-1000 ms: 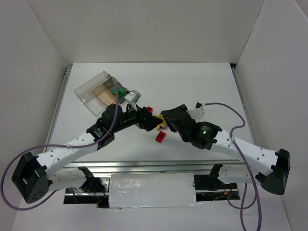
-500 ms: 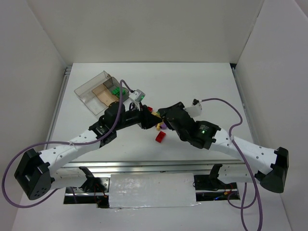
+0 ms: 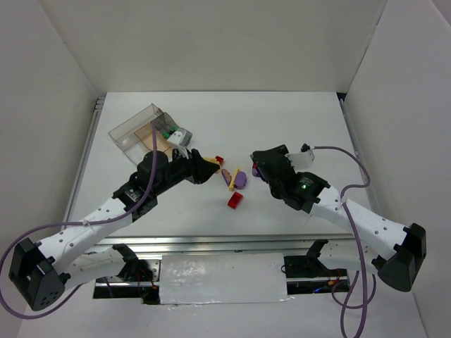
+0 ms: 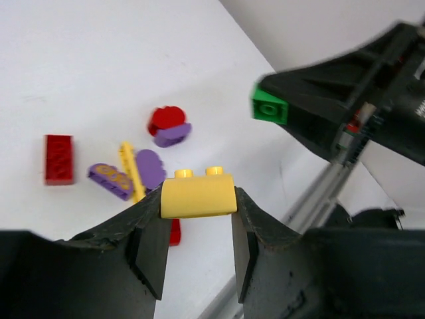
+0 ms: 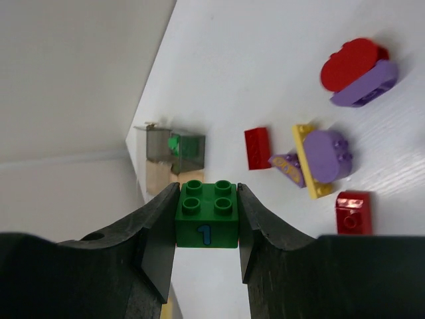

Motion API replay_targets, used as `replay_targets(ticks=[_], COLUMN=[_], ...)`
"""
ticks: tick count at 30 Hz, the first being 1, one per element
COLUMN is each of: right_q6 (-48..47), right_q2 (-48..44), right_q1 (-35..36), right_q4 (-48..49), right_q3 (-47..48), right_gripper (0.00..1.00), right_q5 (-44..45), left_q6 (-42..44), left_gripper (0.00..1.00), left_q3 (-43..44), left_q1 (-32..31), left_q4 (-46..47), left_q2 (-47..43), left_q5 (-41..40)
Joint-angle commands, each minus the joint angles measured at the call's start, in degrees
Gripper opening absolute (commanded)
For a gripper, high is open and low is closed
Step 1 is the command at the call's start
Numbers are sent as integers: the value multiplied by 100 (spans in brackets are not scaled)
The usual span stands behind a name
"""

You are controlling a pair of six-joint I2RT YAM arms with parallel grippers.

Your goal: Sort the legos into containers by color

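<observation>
Both arms reach inward over the table point(image 3: 303, 120), wrists held apart on either side of the loose legos point(image 3: 239, 178). The left pincer point(image 4: 199, 211) is clamped on a yellow brick point(image 4: 198, 195), whose long axis runs across the jaws with its studs upward in the wrist view. The right pincer point(image 5: 206, 239) grips a green brick point(image 5: 206, 222), studs facing its camera. A second ago the pincers crowded together over the pile, the left seemingly empty; now they have drawn apart. The tray point(image 3: 132, 135) sits at the far left.
</observation>
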Motion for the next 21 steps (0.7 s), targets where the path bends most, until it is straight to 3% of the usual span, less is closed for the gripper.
replay_targets(ticks=[1,5,7,15,17,21], right_q6=[-180,-829,-1102,-1947,-2061,-2255], right_q2=[-242,-251,-269,-436,-375,-190], right_q1=[-120,-147,-138,-103,-112,-103], right_q4=[-111,108,275,829,812,856], right_q3=[-99,-116,-178,-477,-425,-284], right_gripper=[0,0,0,0,0,0], right_q5=[386,299,89,-457,-501,-598], left_q6=[-162,-654,-725,-699,-717,-778], left_gripper=[0,0,0,1,13,26], left_q3=[-63,559,1043,2914,3065,3531], left_q1=[550,1588,2263,3137,3225,3304], left_q4=[-230,-1465,-1662,-2470,-2524,-2945], left_q2=[-198,510,986,3290,3571,4011], left_q5=[-580,-1527,-1538,-1854,-1968,-2153])
